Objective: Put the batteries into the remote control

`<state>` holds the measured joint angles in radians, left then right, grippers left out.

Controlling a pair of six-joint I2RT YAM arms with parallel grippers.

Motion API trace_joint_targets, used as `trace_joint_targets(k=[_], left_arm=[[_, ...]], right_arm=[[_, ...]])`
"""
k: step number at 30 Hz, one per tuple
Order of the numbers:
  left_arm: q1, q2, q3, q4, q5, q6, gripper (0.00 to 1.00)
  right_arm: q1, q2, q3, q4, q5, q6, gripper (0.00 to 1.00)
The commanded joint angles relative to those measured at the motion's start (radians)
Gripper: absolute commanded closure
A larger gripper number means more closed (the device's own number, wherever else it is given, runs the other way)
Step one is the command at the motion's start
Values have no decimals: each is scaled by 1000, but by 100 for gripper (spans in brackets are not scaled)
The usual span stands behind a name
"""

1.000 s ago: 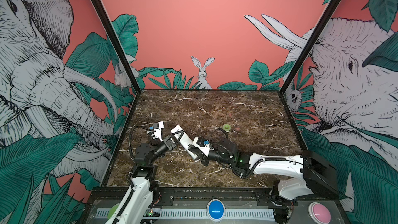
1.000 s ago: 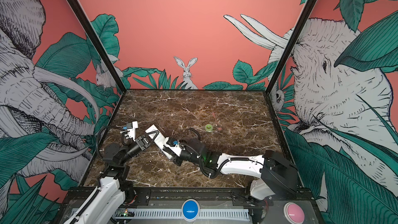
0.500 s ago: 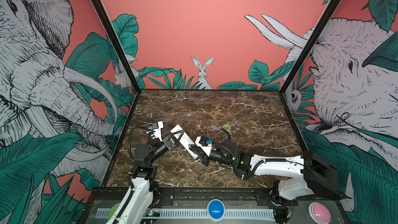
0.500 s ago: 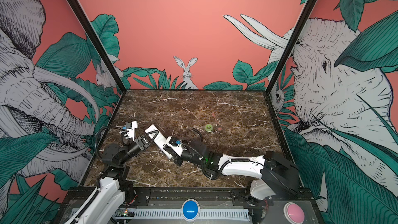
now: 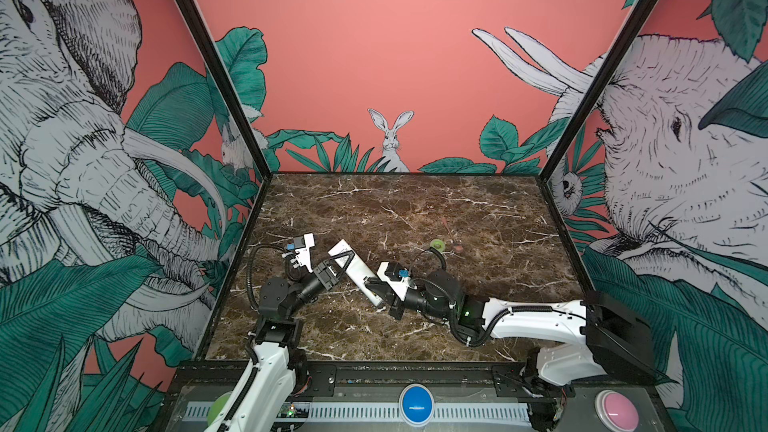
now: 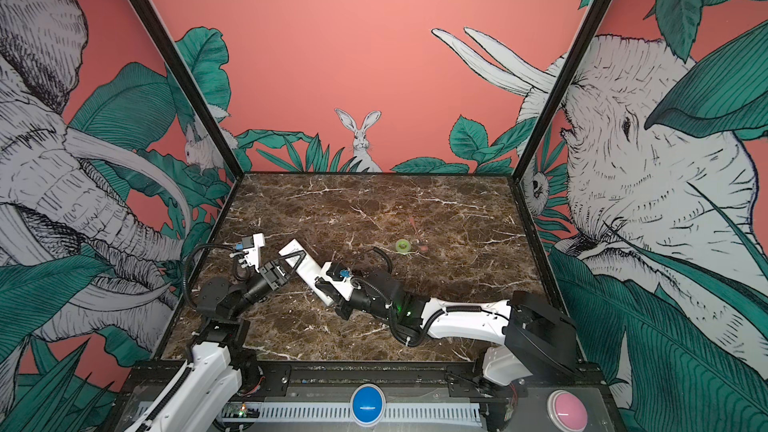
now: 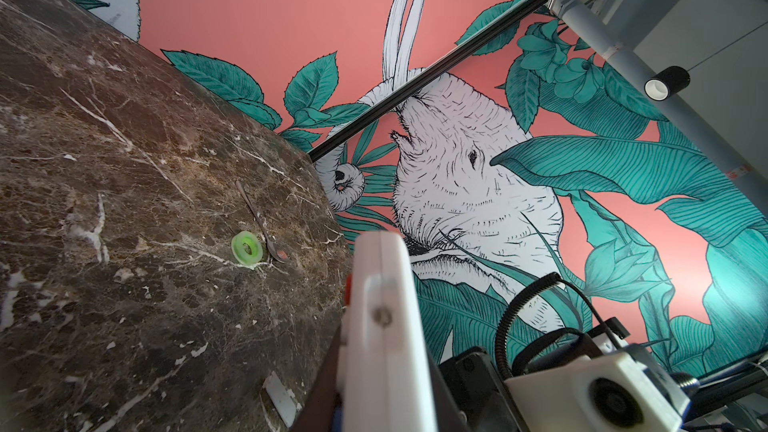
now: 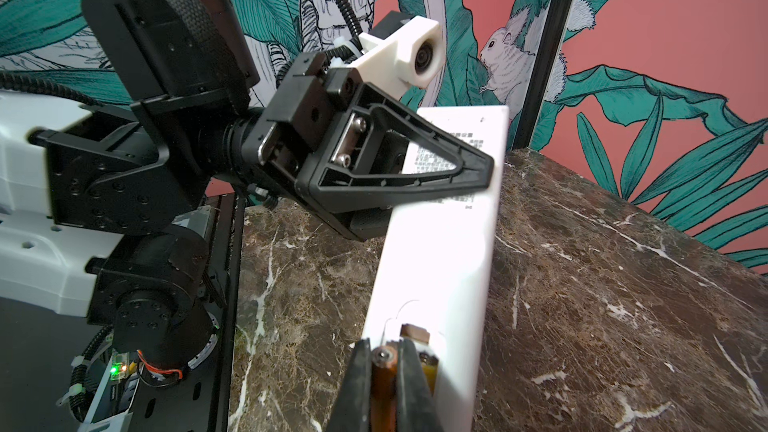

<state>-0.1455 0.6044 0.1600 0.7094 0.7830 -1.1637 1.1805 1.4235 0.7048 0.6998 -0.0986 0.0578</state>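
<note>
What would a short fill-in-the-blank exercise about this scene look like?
1. The left claw is shut on the long white ____.
2. The right claw is shut on a slim orange ____.
3. On the marble table, the green roll lies beside a ____.
Missing words: remote control; battery; spoon.

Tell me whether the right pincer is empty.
No, in the right wrist view the right pincer is shut on an orange battery at the remote control's end.
</note>
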Motion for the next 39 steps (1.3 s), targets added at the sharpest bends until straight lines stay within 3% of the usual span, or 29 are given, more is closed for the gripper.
trace_joint_targets(k=[1, 20, 33, 39], left_arm=[[-6, -14, 20, 68, 16, -31, 100], [-8, -14, 19, 79, 11, -36, 100], [-8, -17, 17, 81, 11, -37, 100], [-8, -17, 14, 77, 9, -36, 100]], right_arm=[[-3, -6, -17, 64, 46, 5, 100], [-3, 28, -22, 66, 71, -2, 100], [-3, 27, -37, 74, 81, -6, 76], [-3, 23, -41, 80, 73, -8, 72]])
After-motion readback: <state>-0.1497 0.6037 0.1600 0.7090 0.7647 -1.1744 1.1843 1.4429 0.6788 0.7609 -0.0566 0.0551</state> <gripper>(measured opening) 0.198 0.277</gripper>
